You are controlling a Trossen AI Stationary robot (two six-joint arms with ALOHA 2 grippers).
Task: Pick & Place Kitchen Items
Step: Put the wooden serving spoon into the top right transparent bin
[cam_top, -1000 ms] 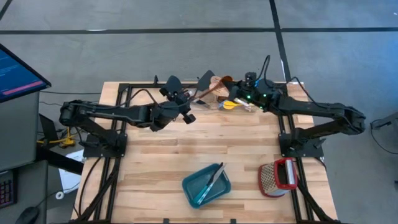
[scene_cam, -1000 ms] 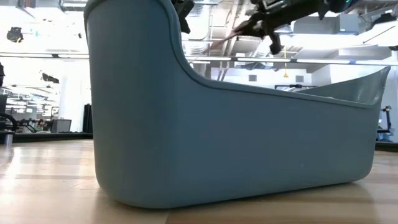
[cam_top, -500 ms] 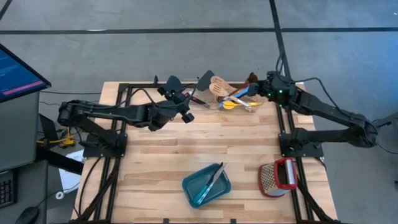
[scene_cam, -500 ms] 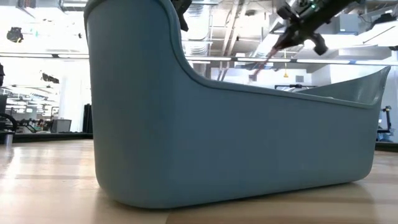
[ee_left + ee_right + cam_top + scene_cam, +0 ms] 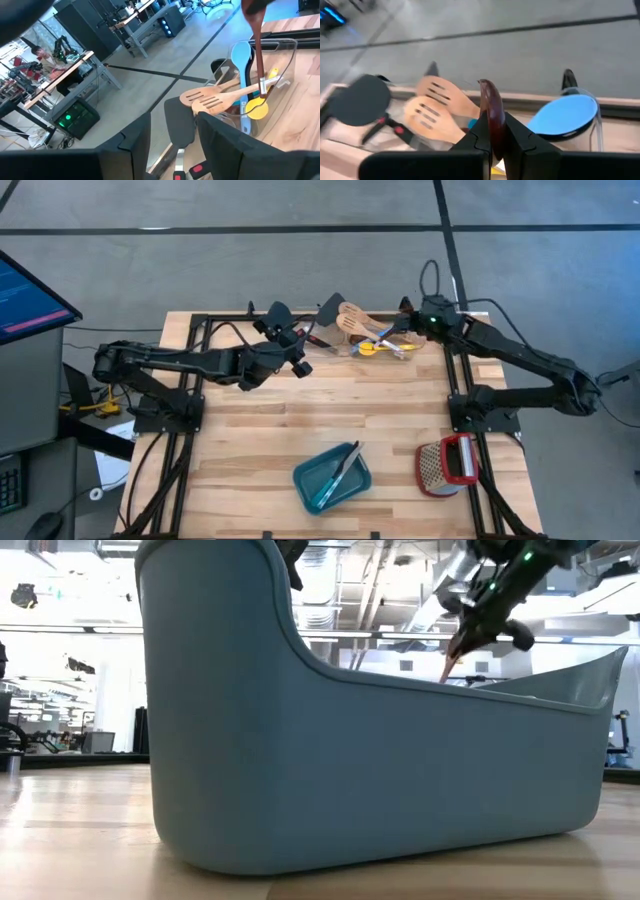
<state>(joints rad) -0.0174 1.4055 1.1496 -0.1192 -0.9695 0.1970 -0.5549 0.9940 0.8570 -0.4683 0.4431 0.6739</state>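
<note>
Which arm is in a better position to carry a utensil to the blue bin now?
The right. Its gripper is already shut on a brown wooden spoon. The left gripper is open and holds nothing, beside the utensil pile.

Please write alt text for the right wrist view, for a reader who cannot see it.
The right claw is shut on a brown wooden spoon, bowl pointing away from the camera. Beyond it lie two pale slotted wooden spatulas, a black spatula and a blue spoon, with grey floor behind.
</note>
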